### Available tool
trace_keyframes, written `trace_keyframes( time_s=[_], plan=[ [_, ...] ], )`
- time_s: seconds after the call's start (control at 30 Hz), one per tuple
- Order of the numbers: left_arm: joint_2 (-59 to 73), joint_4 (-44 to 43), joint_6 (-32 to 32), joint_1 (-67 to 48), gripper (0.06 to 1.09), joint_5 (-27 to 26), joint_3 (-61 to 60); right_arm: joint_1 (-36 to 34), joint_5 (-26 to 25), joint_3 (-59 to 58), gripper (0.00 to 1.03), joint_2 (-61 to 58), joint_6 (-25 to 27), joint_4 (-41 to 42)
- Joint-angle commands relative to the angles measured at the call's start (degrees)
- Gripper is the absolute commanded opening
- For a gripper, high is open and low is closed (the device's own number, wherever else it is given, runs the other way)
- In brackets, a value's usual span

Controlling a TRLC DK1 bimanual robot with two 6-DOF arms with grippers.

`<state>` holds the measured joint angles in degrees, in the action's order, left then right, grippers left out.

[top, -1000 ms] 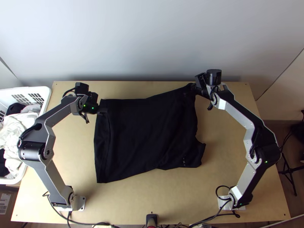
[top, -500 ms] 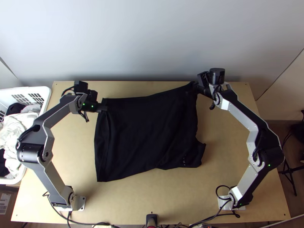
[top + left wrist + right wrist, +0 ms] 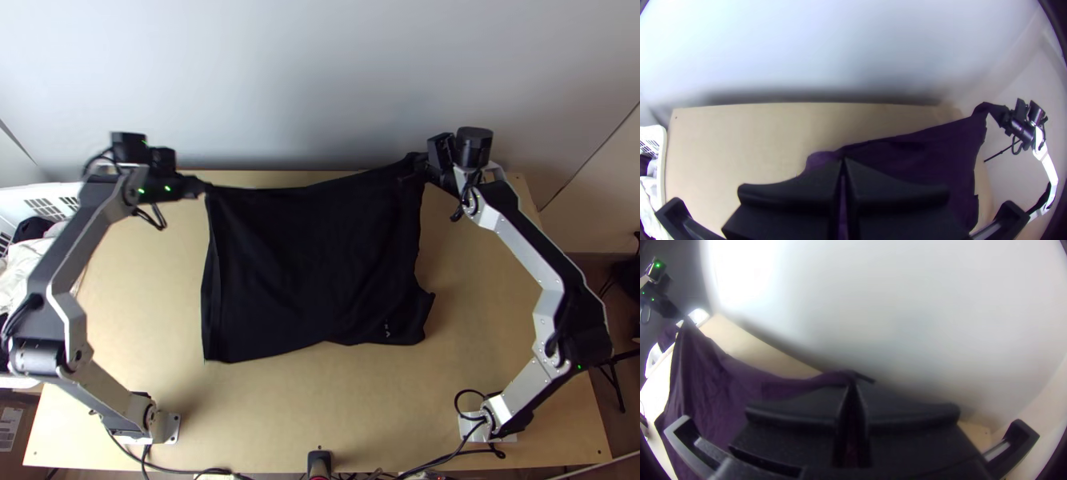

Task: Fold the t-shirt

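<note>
Top view: left pincer [image 3: 202, 188] and right pincer [image 3: 417, 163] clench corners, likely the best holds on the soft, light-looking shirt [image 3: 312, 264] between.

Bare desk [image 3: 320, 408] in front of the t-shirt [image 3: 312, 264] leaves room to pass, above the cables [image 3: 438, 460] at the near edge. The left arm [image 3: 76, 232] and right arm [image 3: 524, 240] block the sides, the t-shirt stretched between them bars the middle, and the wall [image 3: 320, 88] rises behind.
</note>
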<state>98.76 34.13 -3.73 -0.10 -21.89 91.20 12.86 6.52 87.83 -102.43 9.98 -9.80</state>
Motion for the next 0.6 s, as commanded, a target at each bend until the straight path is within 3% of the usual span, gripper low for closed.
trace_keyframes(
  time_s=[0.0, 0.57],
  plan=[
    [-7.88, 2.78, -3.13, 2.12, 0.09, -3.16, 5.31, 0.06, -0.20, 0.32, 0.03, 5.49, -0.57, -1.54],
    [-27.31, 3.93, -3.66, 7.39, 0.09, -6.50, 15.15, -0.82, -1.51, 3.22, 0.03, 23.59, -4.88, -12.35]
  ],
)
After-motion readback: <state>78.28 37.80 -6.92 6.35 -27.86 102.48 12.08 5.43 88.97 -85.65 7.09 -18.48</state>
